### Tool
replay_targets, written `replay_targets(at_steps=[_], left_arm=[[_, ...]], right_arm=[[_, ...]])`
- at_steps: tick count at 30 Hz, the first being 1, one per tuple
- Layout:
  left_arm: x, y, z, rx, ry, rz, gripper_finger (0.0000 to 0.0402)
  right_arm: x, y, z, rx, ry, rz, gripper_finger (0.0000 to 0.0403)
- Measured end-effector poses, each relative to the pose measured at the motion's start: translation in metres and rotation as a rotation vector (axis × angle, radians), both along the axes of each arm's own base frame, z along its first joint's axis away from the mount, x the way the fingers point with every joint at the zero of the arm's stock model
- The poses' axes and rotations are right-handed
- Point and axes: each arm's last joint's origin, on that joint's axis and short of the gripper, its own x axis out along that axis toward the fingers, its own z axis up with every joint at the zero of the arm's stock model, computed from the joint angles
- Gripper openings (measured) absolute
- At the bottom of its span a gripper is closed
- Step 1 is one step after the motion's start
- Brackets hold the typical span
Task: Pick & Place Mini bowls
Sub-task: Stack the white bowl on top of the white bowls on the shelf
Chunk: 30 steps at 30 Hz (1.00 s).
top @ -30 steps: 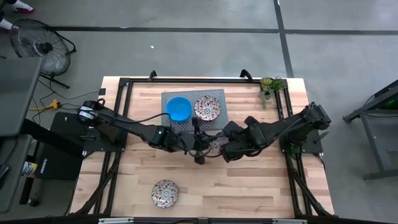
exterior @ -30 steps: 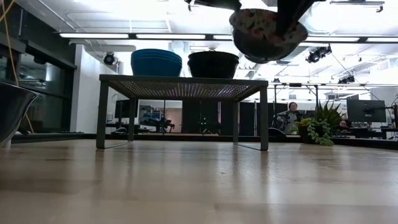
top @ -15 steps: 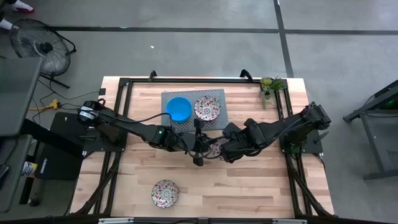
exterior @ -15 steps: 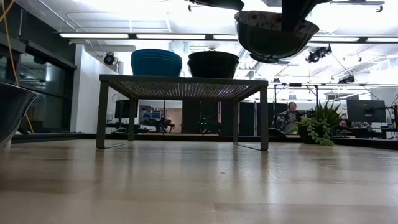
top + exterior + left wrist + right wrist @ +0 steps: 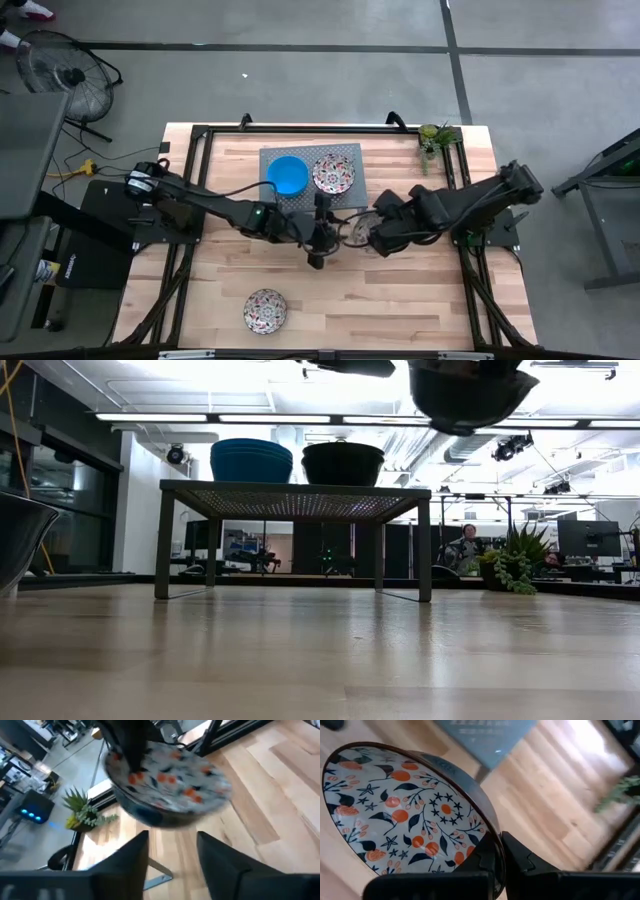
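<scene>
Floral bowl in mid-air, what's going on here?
The right tool is shut on the rim of a floral bowl, holding it above the table. The left tool faces it, open and holding nothing. A blue bowl and another floral bowl sit on the grey stand; a third floral one rests near the table's front.

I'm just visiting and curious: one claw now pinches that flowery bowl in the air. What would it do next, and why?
Probably carry it to the stand: the right gripper clamps the floral bowl by its rim, the left gripper stands open beside it, and two bowls already sit on the stand.
</scene>
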Motion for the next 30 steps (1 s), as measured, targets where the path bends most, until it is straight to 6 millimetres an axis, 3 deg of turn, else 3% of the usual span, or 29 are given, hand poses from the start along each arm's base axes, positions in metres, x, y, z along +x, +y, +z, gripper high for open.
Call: replay_targets(at_steps=[3,8,16,22,30], left_arm=[[-0.009,0.003,0.010,0.009,-0.004,0.022,0.0183],[-0.026,0.011,0.028,0.056,-0.009,0.113,0.0190],[-0.060,0.022,0.057,0.093,-0.009,0.195,0.0190],[-0.085,0.032,0.067,0.110,0.018,0.324,0.0190],[-0.124,0.037,0.073,0.070,0.056,0.481,0.0190]], right_arm=[[-0.010,-0.001,0.009,-0.014,-0.032,-0.002,0.0001],[-0.025,-0.010,0.026,-0.005,-0.093,0.007,0.0001],[-0.045,-0.055,0.050,0.018,-0.134,0.029,0.0001],[-0.047,-0.089,0.061,0.077,-0.184,0.110,0.0001],[-0.032,-0.131,0.062,0.164,-0.271,0.260,0.0001]])
